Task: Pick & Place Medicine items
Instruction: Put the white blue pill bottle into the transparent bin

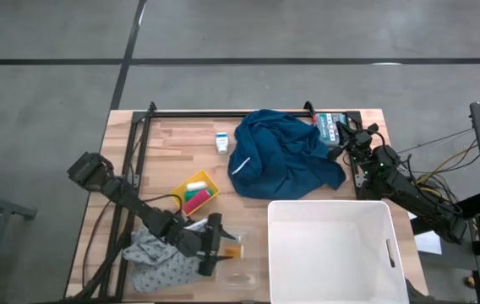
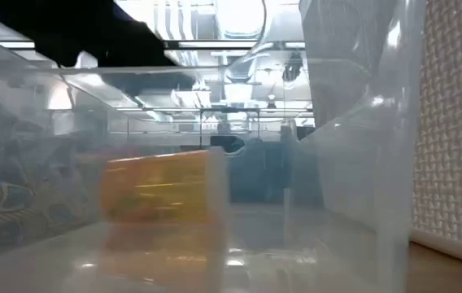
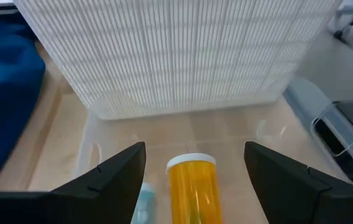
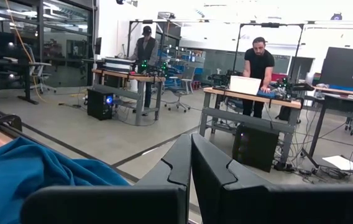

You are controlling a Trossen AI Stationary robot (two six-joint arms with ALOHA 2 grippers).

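The orange-amber bottle (image 3: 192,190) with a white cap lies on its side inside a shallow clear plastic tray (image 3: 94,146) near the table's front edge; it also shows in the high view (image 1: 234,251) and the low view (image 2: 156,190). My left gripper (image 3: 194,148) is open, with one finger on either side of the bottle and neither touching it. In the high view the left gripper (image 1: 220,247) is just left of the bottle. The small white carton (image 1: 221,142) with blue print lies on the table at the far middle. My right gripper (image 4: 192,163) is shut and waits at the far right (image 1: 341,135).
A big white bin (image 1: 333,249) stands right of the tray, close ahead of the left gripper. A blue cloth (image 1: 282,156) lies heaped at the far middle, a grey cloth (image 1: 155,262) under the left arm. A yellow tray (image 1: 196,192) holds small items. A teal box (image 1: 328,127) lies far right.
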